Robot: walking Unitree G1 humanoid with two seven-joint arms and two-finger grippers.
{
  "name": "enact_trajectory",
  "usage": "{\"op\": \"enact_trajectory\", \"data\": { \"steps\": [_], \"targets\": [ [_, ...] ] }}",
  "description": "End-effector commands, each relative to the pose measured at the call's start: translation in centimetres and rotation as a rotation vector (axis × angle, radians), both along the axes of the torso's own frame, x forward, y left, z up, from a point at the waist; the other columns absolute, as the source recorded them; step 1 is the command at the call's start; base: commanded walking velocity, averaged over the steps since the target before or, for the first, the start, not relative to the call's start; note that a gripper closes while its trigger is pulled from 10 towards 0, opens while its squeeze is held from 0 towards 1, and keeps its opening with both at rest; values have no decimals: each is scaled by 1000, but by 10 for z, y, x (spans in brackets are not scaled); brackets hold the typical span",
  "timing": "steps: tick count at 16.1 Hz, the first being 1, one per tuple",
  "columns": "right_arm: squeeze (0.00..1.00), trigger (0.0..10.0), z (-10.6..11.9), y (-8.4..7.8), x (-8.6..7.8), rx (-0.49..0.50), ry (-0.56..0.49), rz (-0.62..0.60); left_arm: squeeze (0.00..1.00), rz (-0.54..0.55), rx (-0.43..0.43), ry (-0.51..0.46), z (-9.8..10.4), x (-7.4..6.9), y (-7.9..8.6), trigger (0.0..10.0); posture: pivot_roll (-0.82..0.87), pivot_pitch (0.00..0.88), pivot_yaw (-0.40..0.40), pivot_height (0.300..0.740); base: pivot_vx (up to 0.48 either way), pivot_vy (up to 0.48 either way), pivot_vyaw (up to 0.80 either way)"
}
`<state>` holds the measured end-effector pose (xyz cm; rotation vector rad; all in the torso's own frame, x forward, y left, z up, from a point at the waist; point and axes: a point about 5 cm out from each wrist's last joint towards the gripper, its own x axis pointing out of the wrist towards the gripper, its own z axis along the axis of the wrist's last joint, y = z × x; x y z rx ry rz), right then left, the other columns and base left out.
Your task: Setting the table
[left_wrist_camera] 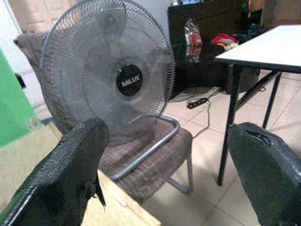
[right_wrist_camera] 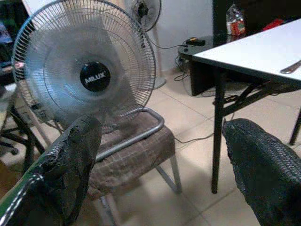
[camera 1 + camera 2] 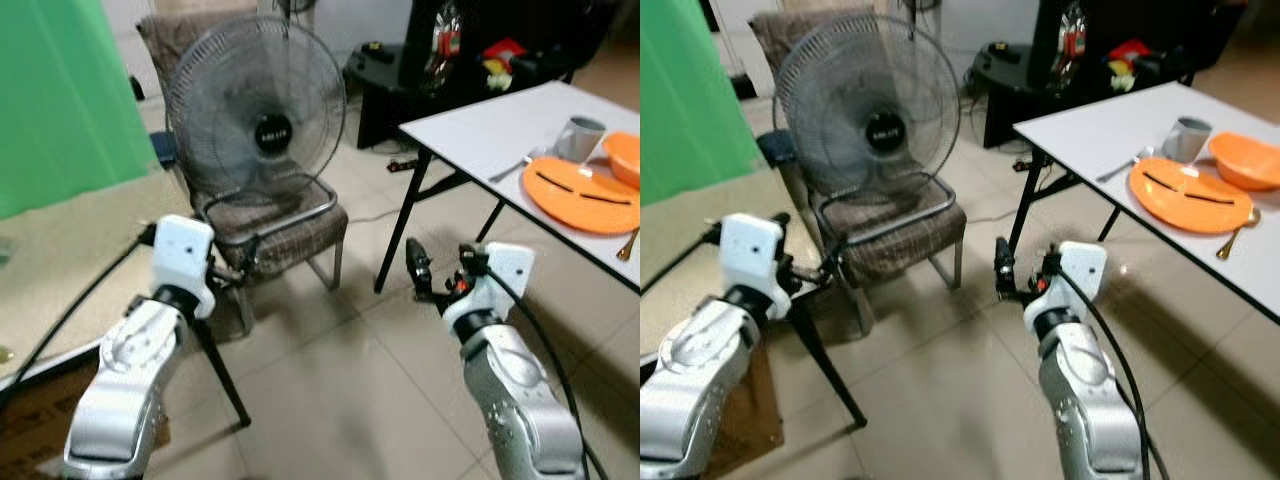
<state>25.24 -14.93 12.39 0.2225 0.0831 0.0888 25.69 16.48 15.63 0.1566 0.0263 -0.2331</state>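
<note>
While only the right arm hangs over bare floor:
Writing: "MILUX" on the fan hub.
Cut off: orange plate and bowl at the table edge; spoon partly seen.
Left gripper: fingers wide apart, empty.
Right gripper: wide apart, empty, well short of the table.

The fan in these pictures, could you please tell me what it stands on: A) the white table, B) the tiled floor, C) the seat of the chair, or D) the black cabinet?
C: the fan rests its curved metal base on the brown checked seat of the chair, left of the white table.
</note>
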Motion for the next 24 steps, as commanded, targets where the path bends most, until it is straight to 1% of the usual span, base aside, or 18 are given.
{"op": "enact_trajectory", "data": {
  "steps": [1, 2, 3, 4, 5, 7, 9, 10, 12, 13, 15, 19, 22, 24],
  "targets": [
    [1000, 10000, -1, 0, 1, 6, 14, 9, 0, -2, -12, 10, 0, -1, -1, 10000, 86, 0, 15, 740, 0, 0, 800],
    [1000, 10000, -1, 3, 2, 10, 14, 32, 0, 11, -15, 6, 0, -2, 0, 10000, 89, 0, 12, 740, 0, 0, 800],
    [1000, 10000, -2, 4, 4, 14, 26, 48, 0, 19, 9, 5, 0, -3, 1, 10000, 95, 0, 6, 740, 0, 0, 800],
    [1000, 10000, -3, 4, 5, 15, 29, 51, 0, 21, 15, 6, 0, -3, 1, 10000, 95, 0, 6, 740, 0, 0, 800],
    [1000, 10000, -6, 7, 7, 18, 46, 95, 0, 29, 4, 4, 0, -5, 4, 10000, 107, 0, 0, 740, 0, 0, 800],
    [1000, 10000, -8, 8, 8, 23, 57, 112, 0, 34, 5, 1, 1, -5, 5, 10000, 109, 0, -2, 740, 0, 0, 800],
    [1000, 10000, -7, 7, 8, 29, 58, 108, 0, 40, 16, 4, 0, -3, 7, 10000, 103, 0, 8, 740, 0, 0, 800],
    [1000, 10000, -8, 6, 7, 29, 60, 99, 0, 36, 8, 2, 1, -3, 7, 10000, 100, 0, 10, 740, 0, 0, 800],
    [1000, 10000, -10, 2, 5, 41, 65, 50, 0, 19, 19, 8, 0, 0, 5, 10000, 93, 0, 25, 740, 0, 0, 0],
    [1000, 10000, -11, 0, 4, 30, 69, 41, 0, 18, 18, 11, 0, 1, 5, 10000, 92, 0, 28, 740, 0, 0, 0],
    [1000, 10000, -13, 1, 3, 44, 87, 24, 0, 1, 21, 17, 0, 2, 2, 10000, 91, 0, 32, 740, 0, 137, 0],
    [1000, 10000, -9, 0, 4, 56, 70, -5, 0, -1, 21, 15, 1, 6, 2, 10000, 89, 0, 39, 740, 0, 358, -778],
    [1000, 10000, -9, 2, 5, 60, 67, 1, 0, -3, 23, 11, 3, 8, 3, 10000, 95, 0, 39, 740, 0, 368, -781],
    [1000, 10000, -9, 3, 6, 63, 62, -4, 0, 8, 19, 18, 4, 9, 6, 10000, 102, 0, 38, 740, 0, 371, -228]
  ]
}}
